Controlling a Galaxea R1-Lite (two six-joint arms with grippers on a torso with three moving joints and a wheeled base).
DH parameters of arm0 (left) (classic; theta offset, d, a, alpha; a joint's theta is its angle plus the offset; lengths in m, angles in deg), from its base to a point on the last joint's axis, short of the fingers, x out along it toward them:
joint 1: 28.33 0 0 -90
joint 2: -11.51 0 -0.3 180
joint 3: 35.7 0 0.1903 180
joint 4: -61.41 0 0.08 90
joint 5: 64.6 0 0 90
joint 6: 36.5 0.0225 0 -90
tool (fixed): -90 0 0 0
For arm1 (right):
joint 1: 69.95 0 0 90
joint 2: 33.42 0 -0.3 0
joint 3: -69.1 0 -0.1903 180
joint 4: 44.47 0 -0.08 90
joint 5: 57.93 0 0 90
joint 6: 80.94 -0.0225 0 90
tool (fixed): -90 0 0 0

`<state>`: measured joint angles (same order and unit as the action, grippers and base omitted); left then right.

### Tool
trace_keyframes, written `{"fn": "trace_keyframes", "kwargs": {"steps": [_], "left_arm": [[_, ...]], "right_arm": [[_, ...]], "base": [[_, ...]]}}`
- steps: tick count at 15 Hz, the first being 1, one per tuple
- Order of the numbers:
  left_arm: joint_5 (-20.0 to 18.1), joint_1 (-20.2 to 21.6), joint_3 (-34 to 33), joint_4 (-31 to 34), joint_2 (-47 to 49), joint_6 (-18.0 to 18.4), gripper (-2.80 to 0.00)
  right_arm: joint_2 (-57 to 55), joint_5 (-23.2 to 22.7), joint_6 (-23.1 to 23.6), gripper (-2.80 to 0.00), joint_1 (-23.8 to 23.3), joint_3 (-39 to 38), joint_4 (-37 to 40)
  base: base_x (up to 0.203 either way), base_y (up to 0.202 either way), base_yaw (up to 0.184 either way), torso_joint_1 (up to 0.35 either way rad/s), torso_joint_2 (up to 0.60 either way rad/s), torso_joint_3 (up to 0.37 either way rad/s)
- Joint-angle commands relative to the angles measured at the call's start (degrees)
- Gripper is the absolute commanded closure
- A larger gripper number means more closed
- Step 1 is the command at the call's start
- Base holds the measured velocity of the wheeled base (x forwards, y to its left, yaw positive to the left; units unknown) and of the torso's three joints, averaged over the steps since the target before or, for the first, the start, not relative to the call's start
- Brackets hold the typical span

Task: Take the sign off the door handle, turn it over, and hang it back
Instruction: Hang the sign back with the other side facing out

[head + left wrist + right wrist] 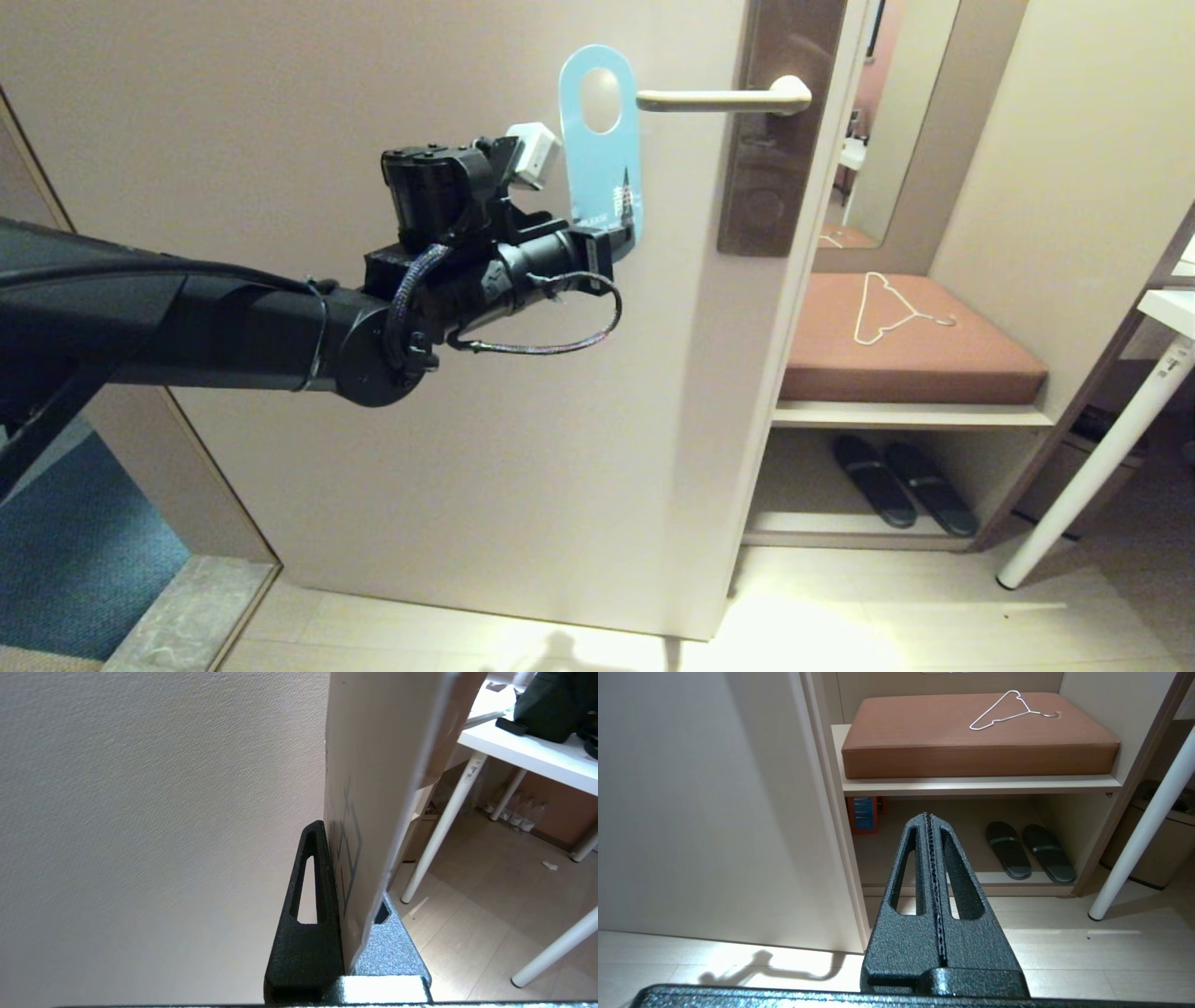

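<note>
The robot's left gripper (624, 235) is pinching the bottom edge of the sign (602, 140), its two fingers (310, 896) pressing flat against either face of the card, while the hanger is standing upright above them with its blue side facing out. The sign is hanging on nothing at this moment: its oval hole is sitting just beside the free tip of the door handle (724, 98), level with the lever but not threaded over it, and the card is rising from the fingertips alongside the pale door (280, 93). Judging by how thin it is looking edge-on in the wrist view, the sign is probably a light, fairly stiff sheet of card or plastic that is holding its own shape above the grip; its smooth faces are likely to slip or pivot between the pads if the pinch is easing off, and a hard knock against the lever could bend it. The low end, well away from the hole, seems the sensible place to be holding it, since that is leaving the opening free to pass over the lever. The right gripper (934, 877) is waiting low and to the side, its fingers pressing together on nothing, pointing toward a bench cushion (971, 737) and a pair of slippers (1029, 851).
</note>
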<state>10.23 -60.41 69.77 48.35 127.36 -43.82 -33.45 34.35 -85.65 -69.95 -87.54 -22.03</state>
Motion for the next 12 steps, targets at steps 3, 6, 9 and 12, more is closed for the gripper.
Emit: {"fn": "trace_keyframes", "kwargs": {"steps": [3,6,9,12], "left_arm": [[0.1,-0.9,3.0,1.0,1.2,-0.1,0.0],[0.4,-2.0,4.0,1.8,1.6,0.0,0.0],[1.6,-2.4,3.9,1.8,1.4,0.3,0.0],[1.7,-2.5,3.7,1.8,0.7,0.4,0.0]], "right_arm": [[0.0,0.0,0.0,0.0,0.0,0.0,0.0],[0.0,0.0,0.0,0.0,0.0,0.0,0.0],[0.0,0.0,0.0,0.0,0.0,0.0,0.0],[0.0,0.0,0.0,0.0,0.0,0.0,0.0]], "base": [[0.0,0.0,0.0,0.0,0.0,0.0],[0.0,0.0,0.0,0.0,0.0,0.0],[0.0,0.0,0.0,0.0,0.0,0.0],[0.0,0.0,0.0,0.0,0.0,0.0]]}}
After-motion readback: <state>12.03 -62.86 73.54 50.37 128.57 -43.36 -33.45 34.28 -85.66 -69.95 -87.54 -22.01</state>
